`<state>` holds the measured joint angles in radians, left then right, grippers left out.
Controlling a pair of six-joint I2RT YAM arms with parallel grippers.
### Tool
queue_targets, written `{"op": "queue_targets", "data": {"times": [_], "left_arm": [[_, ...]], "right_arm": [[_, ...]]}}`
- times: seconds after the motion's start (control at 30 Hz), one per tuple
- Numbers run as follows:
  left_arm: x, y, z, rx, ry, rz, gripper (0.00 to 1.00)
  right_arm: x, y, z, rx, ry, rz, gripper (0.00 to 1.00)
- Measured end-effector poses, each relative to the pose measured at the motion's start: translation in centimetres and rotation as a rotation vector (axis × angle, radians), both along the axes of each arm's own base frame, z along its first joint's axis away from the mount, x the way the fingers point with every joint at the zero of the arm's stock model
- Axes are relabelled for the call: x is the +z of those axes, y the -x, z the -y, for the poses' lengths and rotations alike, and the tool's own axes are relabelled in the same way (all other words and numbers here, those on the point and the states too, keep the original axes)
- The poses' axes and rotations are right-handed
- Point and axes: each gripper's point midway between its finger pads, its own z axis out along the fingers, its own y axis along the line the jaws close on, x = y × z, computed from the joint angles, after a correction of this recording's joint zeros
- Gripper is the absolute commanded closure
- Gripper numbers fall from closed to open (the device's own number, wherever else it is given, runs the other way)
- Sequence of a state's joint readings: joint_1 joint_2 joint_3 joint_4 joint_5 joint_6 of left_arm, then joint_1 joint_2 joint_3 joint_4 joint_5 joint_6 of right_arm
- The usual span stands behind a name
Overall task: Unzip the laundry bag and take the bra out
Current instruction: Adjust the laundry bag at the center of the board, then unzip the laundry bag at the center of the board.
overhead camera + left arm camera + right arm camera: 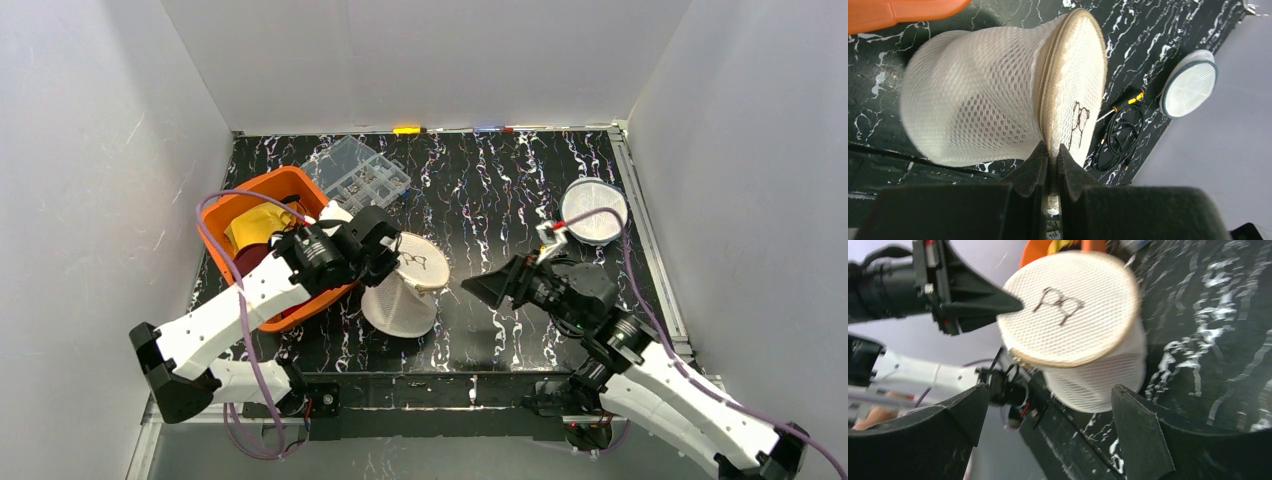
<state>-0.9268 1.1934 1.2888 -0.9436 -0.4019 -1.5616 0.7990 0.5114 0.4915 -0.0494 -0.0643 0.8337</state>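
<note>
The white mesh laundry bag (405, 290) is a round drum with a tan zipper round its lid rim, tilted up off the black table. It fills the left wrist view (983, 105) and shows in the right wrist view (1083, 335). My left gripper (392, 258) is shut on the bag's zippered rim (1052, 150). My right gripper (488, 287) is open and empty, a little to the right of the bag, its fingers (1138, 430) apart in front of it. The bra is hidden; a dark bra outline is drawn on the lid (1060, 302).
An orange bin (262, 235) with clothes stands at the left, behind my left arm. A clear compartment box (357, 172) lies at the back. A second round mesh case (594, 210) and a black cable (1115, 135) lie at the right.
</note>
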Motion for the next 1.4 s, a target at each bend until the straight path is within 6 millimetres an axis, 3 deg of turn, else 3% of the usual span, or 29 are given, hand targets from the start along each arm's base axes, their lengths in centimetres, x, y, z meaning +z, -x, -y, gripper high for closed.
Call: {"op": "queue_targets", "data": {"times": [0.17,0.43,0.73,1.0,1.4], "left_arm": [[-0.4,-0.1,0.2,0.035,-0.029,-0.055,1.0],[-0.1,-0.1,0.8,0.064,0.009,-0.076,1.0],[1.5,-0.7,2.3,0.071,0.13,-0.036,1.0],[2.7,-0.6,2.3,0.073,0.192,0.0,1.0],[2.5,-0.5,2.2,0.072,0.201,-0.003,1.0]], "right_arm": [[-0.6,1.1,-3.3,0.181,-0.011,-0.03,0.05],[2.3,2.6,-4.8,0.275,-0.12,0.047,0.19],[1.1,3.5,-6.6,0.323,-0.134,0.034,0.27],[1.0,3.4,-7.6,0.316,-0.142,0.042,0.28],[2.2,2.4,-8.1,0.256,-0.194,0.085,0.34]]}}
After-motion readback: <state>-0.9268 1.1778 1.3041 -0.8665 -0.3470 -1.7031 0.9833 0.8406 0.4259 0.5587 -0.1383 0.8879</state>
